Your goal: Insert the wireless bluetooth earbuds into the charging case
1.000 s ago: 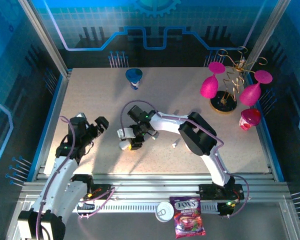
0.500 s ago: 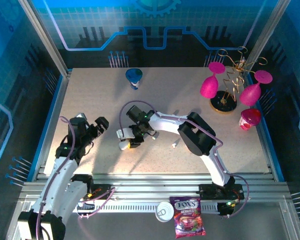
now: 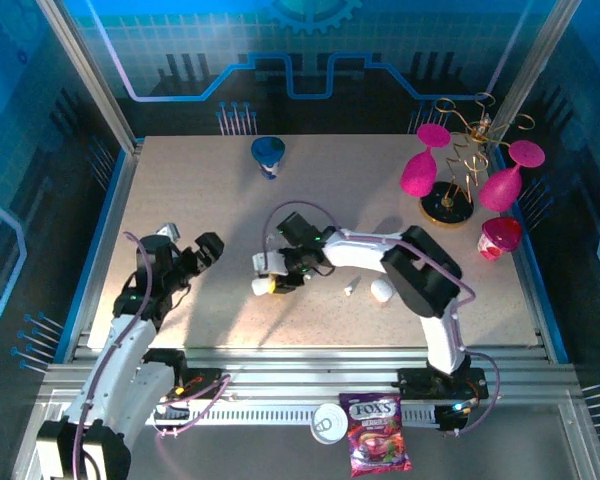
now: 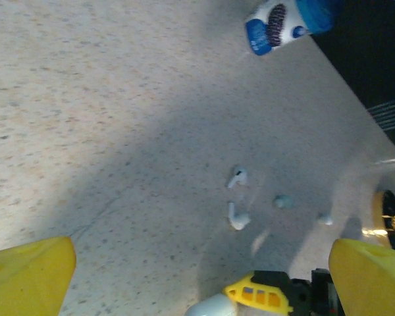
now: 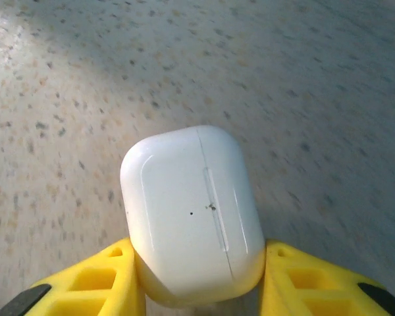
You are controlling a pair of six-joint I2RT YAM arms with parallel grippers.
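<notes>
We had our right tool [image 5: 197,293] clamped on the white charging case [image 5: 191,210], middle of the desk [image 3: 180,180]; left tool [image 3: 187,243] stood wide apart.

A speckled beige table [image 3: 180,190] sits inside a frame of aluminium posts [image 3: 85,70] and slotted rails [image 3: 280,375], between dark blue side panels [image 3: 20,200]. The back wall [image 3: 380,60] is blue, printed with a pale grid, circuit-like lines and a gear motif [image 3: 315,12]. Light falls brightest on the table's near left part.
</notes>
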